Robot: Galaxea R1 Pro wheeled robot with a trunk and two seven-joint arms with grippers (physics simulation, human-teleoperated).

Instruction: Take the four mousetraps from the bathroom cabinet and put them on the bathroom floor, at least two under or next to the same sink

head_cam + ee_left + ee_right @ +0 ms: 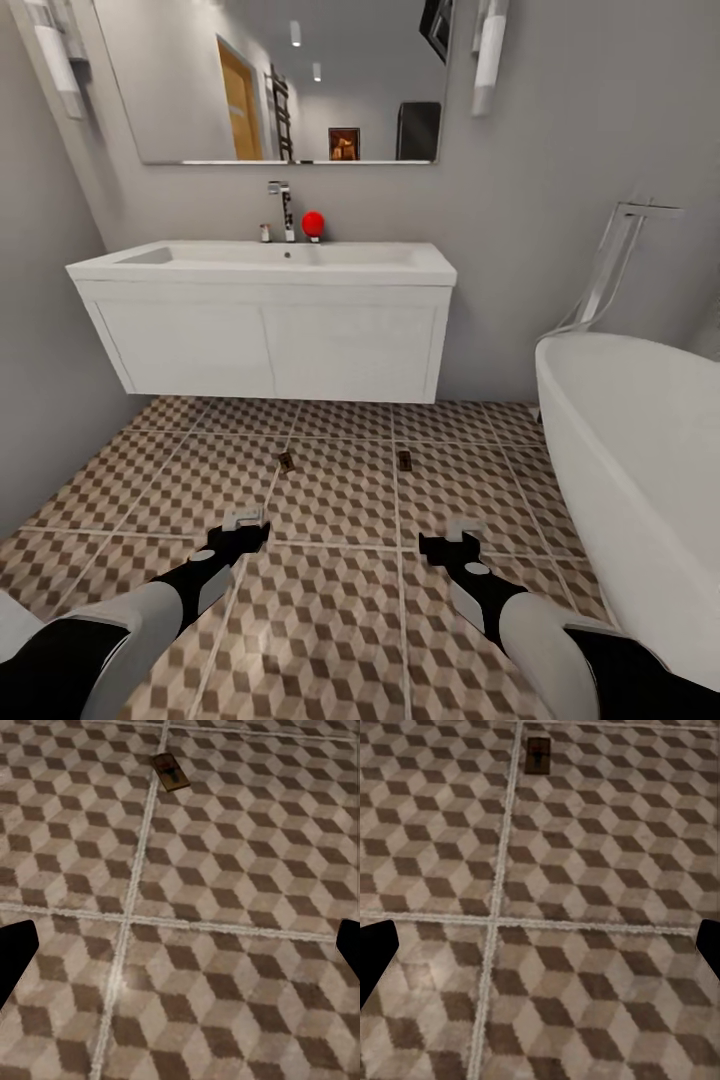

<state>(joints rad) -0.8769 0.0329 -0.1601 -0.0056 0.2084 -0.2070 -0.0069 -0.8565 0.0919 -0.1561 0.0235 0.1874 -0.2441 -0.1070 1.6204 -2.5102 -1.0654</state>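
Left gripper (243, 528): held low over the floor (340, 600), jaws spread wide with nothing between them, as is shown by the two dark fingertips at the far edges of the left wrist view.
Right gripper (452, 541): likewise low, jaws apart and empty.
Left trap (287, 461): laid flat on the tiles beside a grout line, ahead of the left gripper, seen again at (170, 772).
Right trap (404, 460): flat on the same tiles, well apart from the first, seen at (537, 755).
Placement: both set in front of the sink (265, 262), probably near enough to be counted beside it.
Remaining: two traps judged still to be fetched.
Bathtub (640, 470): at the right, clear of the traps.
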